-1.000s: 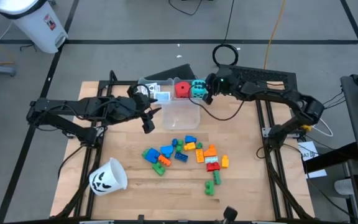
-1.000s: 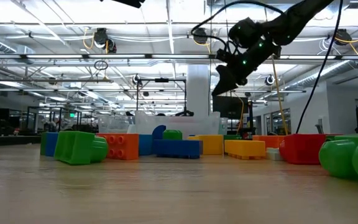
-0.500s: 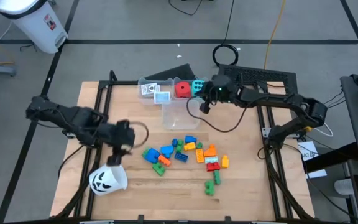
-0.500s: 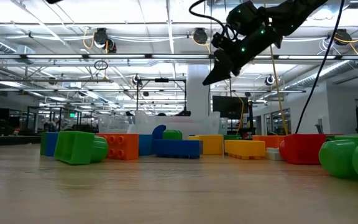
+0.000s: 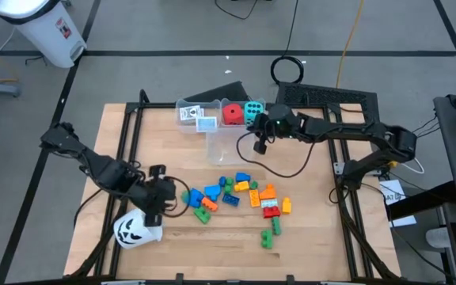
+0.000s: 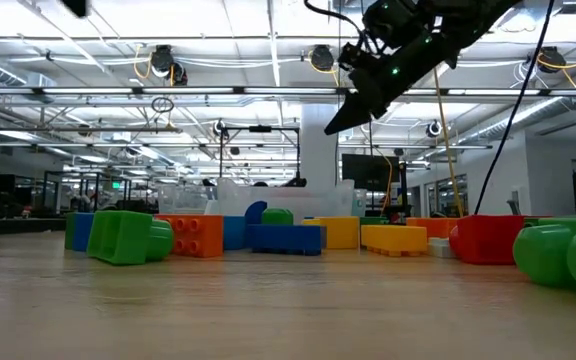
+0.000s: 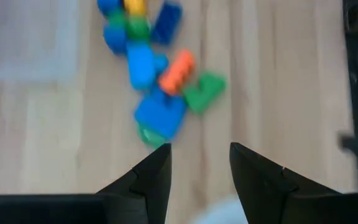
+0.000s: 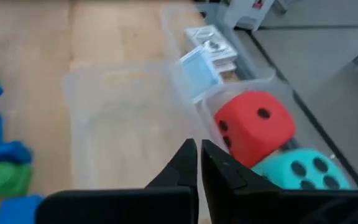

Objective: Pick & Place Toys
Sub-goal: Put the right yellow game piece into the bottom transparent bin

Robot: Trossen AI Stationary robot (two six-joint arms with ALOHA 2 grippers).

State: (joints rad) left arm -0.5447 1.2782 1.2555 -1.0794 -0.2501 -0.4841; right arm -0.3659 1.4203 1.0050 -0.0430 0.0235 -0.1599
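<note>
two dotted dice, red (image 5: pixel 232 114) and cyan (image 5: pixel 252 112), side by side in clear plastic bin (image 5: pixel 229 146); heap of small plastic blocks (image 5: pixel 236 195) near bin on wooden table (image 5: pixel 307 229); left gripper (image 7: pixel 199 168) parted, empty, near blocks; right gripper (image 8: pixel 198 163) pressed together, empty, above bin

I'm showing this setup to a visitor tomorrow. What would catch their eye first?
Probably the bright heap of small plastic blocks in the middle of the wooden table, then the red die and cyan die in a clear bin at the far edge. The left gripper hovers, fingers apart, between the heap and a tipped white pumpkin-face cup; the right gripper hangs shut by the dice.
</note>
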